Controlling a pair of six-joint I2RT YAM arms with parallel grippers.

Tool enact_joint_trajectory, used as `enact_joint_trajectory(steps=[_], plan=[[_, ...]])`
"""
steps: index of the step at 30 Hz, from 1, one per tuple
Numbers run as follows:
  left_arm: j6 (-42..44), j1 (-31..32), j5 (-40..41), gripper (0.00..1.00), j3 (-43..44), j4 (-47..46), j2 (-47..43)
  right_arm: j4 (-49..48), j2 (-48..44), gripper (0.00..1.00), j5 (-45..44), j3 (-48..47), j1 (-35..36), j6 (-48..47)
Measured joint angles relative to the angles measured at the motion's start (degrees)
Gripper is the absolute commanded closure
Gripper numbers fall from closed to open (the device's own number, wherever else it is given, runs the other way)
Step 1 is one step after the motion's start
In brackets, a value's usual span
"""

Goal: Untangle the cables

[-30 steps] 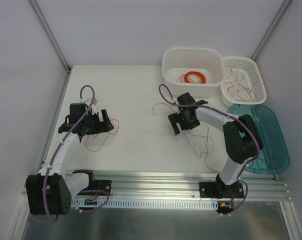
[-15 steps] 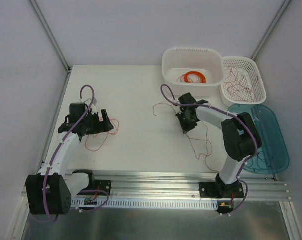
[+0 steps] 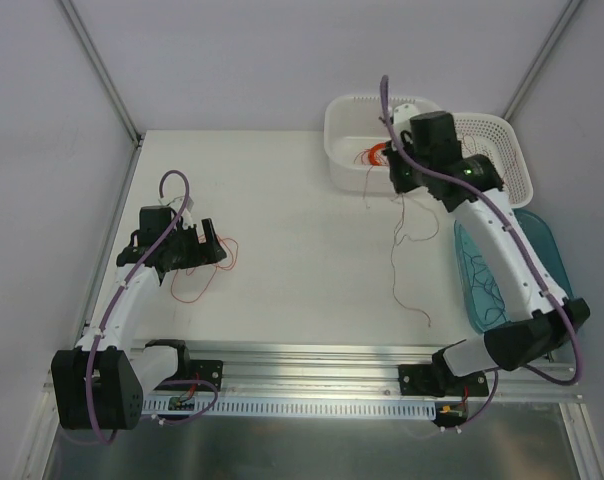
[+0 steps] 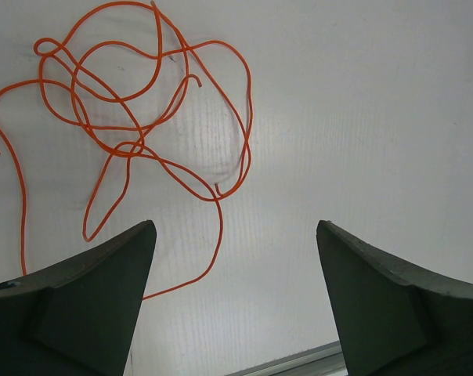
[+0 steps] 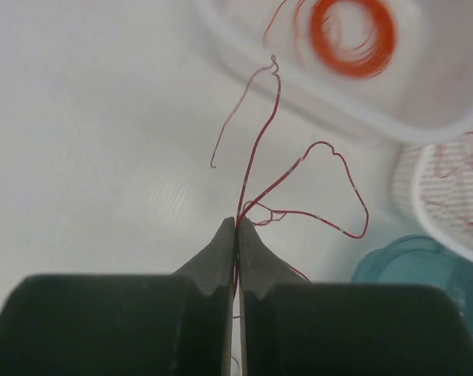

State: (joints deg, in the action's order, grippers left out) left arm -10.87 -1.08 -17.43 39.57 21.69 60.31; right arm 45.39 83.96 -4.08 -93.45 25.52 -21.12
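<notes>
— Where is the left gripper (image 4: 235, 229)?
— Well to the left of the white tub (image 3: 382, 101) and nearer the arm bases. It sits low over the table (image 3: 282, 200), jaws spread wide with nothing between them. A loose orange cable tangle (image 4: 131, 146) lies on the table just past its fingertips.
— And nearer than the tub, to its right?
— A teal tray (image 3: 560, 280) with a few dark strands (image 3: 480, 272) in it, too faint to count.
— The right gripper (image 5: 236, 223)?
— It is raised at the tub's near rim, pinched tight on a thin red cable (image 5: 258, 147). The cable trails down on the tub's near side. Its low end seems to reach the table, though that is hard to tell.
— Inside the tub?
— An orange ring coil (image 5: 352, 35). A lattice basket (image 3: 517, 160) sits against the tub's right side and holds more red strands (image 5: 449, 168).
</notes>
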Motion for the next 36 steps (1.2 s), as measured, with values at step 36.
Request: enact_joint_trajectory(steps=[36], plan=[[0.90, 0.00, 0.68, 0.14, -1.05, -0.02, 1.38, -30.71, 14.91, 0.99, -1.84, -38.16, -34.40, -5.44]])
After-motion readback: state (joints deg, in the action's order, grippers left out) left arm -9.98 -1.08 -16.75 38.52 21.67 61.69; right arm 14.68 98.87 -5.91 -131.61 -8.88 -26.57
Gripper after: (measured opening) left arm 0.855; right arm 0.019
